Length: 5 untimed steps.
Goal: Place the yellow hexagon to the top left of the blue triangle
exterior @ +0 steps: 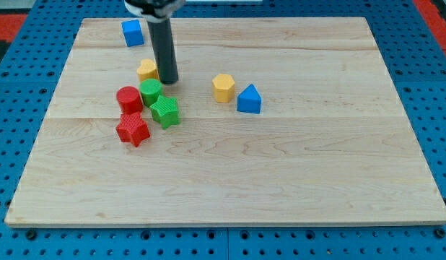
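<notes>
The yellow hexagon [223, 87] sits near the board's middle, touching or nearly touching the left side of the blue triangle [249, 99], slightly above it. My tip [169, 80] rests on the board well to the left of the hexagon, just right of a second yellow block [147, 70] and just above the green cylinder [151, 92].
A red cylinder [128, 98], a green star [165, 111] and a red star [133, 129] cluster below my tip. A blue cube [132, 32] stands near the top left edge of the wooden board [281, 180].
</notes>
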{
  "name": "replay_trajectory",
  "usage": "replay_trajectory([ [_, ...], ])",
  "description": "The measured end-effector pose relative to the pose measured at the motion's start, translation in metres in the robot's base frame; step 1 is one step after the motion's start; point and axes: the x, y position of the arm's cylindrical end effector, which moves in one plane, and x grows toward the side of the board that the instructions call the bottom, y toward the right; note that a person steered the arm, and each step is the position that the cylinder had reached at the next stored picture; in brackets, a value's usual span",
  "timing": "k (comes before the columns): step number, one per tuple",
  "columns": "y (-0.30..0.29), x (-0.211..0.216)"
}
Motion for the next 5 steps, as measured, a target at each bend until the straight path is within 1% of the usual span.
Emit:
replay_trajectory([
  [1,-0.037,-0.046],
  [2,0.027,-0.044],
  [3,0.067,0.049],
  [4,0.013,0.079],
  [5,-0.051,0.06],
])
